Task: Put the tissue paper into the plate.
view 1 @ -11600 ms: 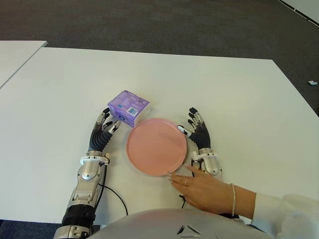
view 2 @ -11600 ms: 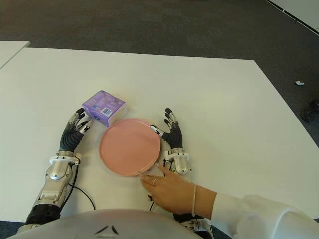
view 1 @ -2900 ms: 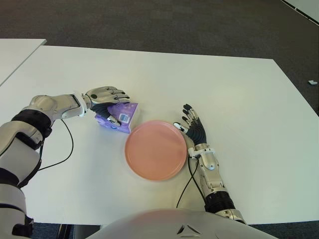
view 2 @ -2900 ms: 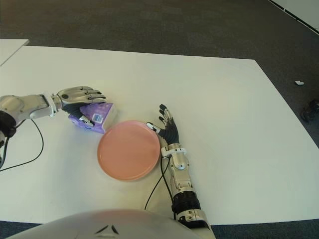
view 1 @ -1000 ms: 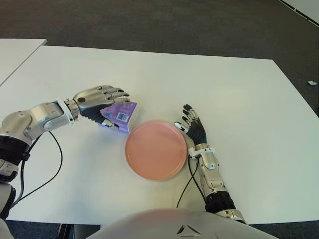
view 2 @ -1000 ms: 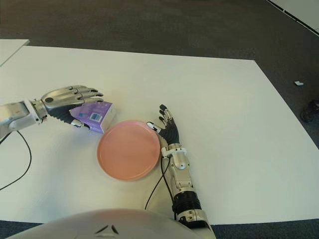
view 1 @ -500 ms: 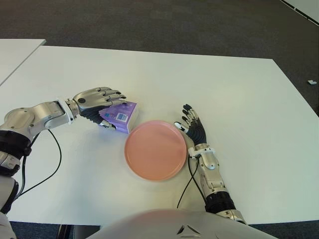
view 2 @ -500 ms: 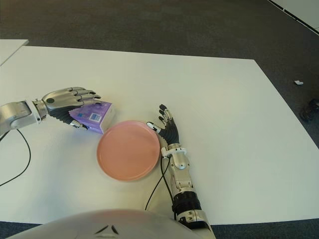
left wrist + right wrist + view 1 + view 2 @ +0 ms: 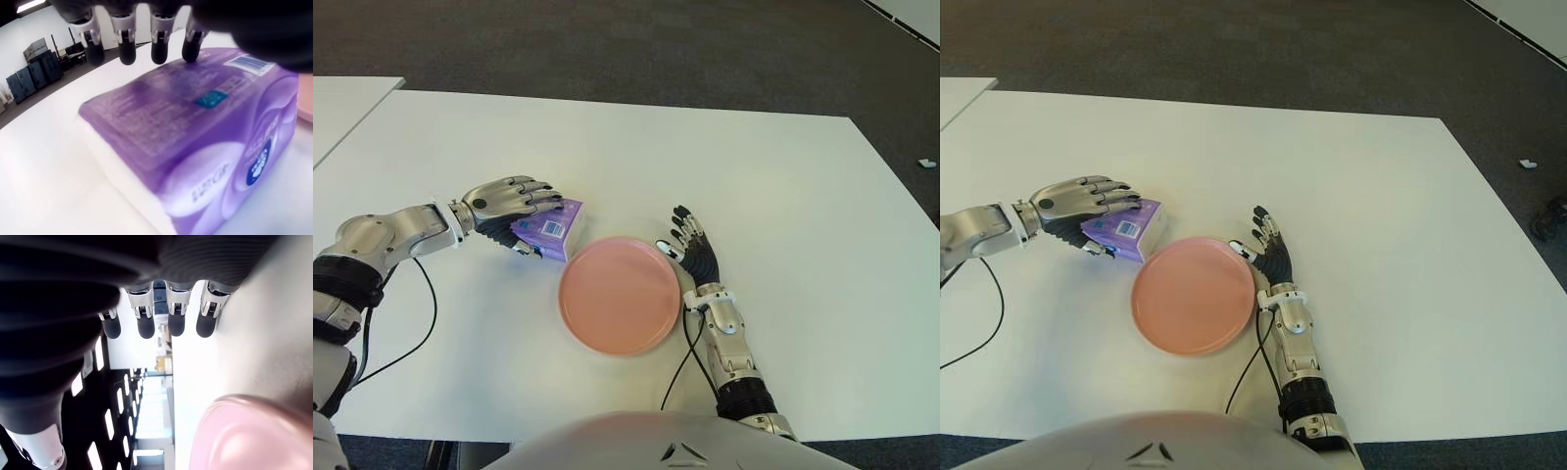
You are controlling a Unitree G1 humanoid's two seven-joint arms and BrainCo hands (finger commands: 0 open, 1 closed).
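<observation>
The tissue pack (image 9: pixel 549 229) is a purple wrapped block, tilted, just left of the pink plate's (image 9: pixel 620 294) far left rim. My left hand (image 9: pixel 509 201) covers it from the left. Four fingers lie over its top and the thumb is tucked under its near side. In the left wrist view the fingertips (image 9: pixel 157 53) hang open at and beyond the pack's (image 9: pixel 195 127) far top edge. The plate has nothing in it. My right hand (image 9: pixel 695 255) shows flat on the table beside the plate's right rim, fingers spread and holding nothing.
The white table (image 9: pixel 764 176) stretches wide to the back and right. A black cable (image 9: pixel 421 313) trails from my left forearm across the table. A second white table corner (image 9: pixel 342 98) stands at the far left. Dark carpet lies beyond.
My left hand has shifted slightly, the tissue pack staying beside the plate's left rim. The person's hand seen much earlier is gone. The right hand has not moved.
</observation>
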